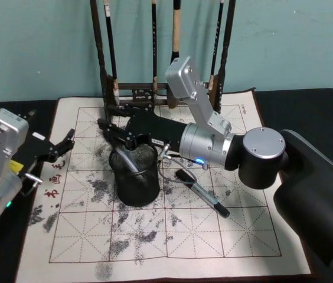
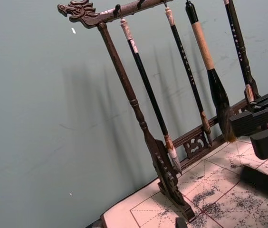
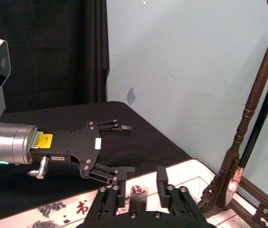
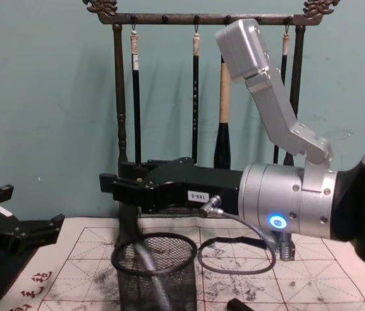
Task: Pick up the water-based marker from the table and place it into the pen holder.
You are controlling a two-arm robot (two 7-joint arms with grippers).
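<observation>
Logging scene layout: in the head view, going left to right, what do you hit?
left gripper → pen holder → marker, lying flat. The right gripper overlaps the pen holder, so it is left out.

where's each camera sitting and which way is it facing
head: high, looking down on the round black wire-mesh pen holder; both arms show
chest: low, looking forward; right gripper above the holder
left wrist: faces the tall dark wooden brush rack; right gripper shows
right wrist: faces the open left gripper; own fingers show
shared: head and chest both see the holder
</observation>
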